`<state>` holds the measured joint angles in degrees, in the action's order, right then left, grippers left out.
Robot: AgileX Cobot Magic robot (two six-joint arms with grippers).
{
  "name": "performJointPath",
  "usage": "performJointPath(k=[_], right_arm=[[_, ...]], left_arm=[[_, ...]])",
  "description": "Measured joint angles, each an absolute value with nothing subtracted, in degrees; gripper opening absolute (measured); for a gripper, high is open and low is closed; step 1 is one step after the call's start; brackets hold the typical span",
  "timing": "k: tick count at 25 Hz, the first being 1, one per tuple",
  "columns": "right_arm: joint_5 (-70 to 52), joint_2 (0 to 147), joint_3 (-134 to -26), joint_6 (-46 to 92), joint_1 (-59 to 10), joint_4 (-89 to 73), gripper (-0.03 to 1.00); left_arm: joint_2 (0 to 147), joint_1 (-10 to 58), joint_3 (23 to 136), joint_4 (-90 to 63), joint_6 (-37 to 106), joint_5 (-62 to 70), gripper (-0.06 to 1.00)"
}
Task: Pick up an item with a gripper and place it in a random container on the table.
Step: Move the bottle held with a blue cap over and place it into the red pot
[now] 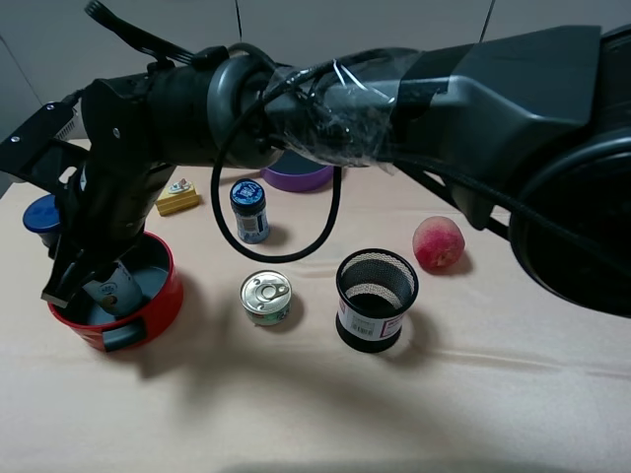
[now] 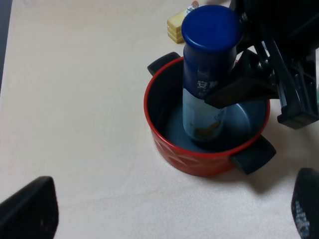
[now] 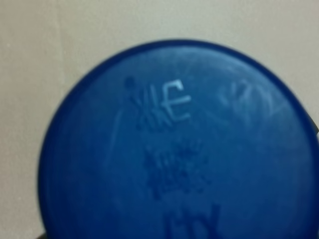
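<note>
The item, a white bottle with a dark blue cap, leans inside the container, a red pot with a grey inside and black handles. My right gripper has reached across to the left and is shut on the bottle's upper body; one black finger presses its side. In the left wrist view the bottle rests on the pot's floor. The cap fills the right wrist view. My left gripper is open, hovering short of the pot on the table.
Right of the pot lie a tin can, a short blue-lidded jar, a black mesh cup and a peach. Further back are a yellow box and a purple pan.
</note>
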<state>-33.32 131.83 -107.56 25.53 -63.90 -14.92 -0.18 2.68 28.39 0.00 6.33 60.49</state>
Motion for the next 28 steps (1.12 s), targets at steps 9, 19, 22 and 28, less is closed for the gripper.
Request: performJointPath(k=[9, 19, 22, 28], right_arm=[[-33.32, 131.88, -107.56, 25.53, -63.90, -14.95, 0.35], [-31.96, 131.82, -108.06, 25.55, -63.90, -14.95, 0.67], [-31.96, 131.82, -108.06, 25.55, -63.90, -15.00, 0.69], [-31.96, 131.82, -108.06, 25.61, -63.90, -15.00, 0.69]], left_arm=[[-0.18, 2.68, 28.39, 0.00, 6.33, 60.49, 0.94], [-0.18, 2.68, 28.39, 0.00, 6.33, 60.49, 0.94], [-0.18, 2.68, 28.39, 0.00, 6.33, 60.49, 0.94], [-0.18, 2.68, 28.39, 0.00, 6.33, 60.49, 0.94]])
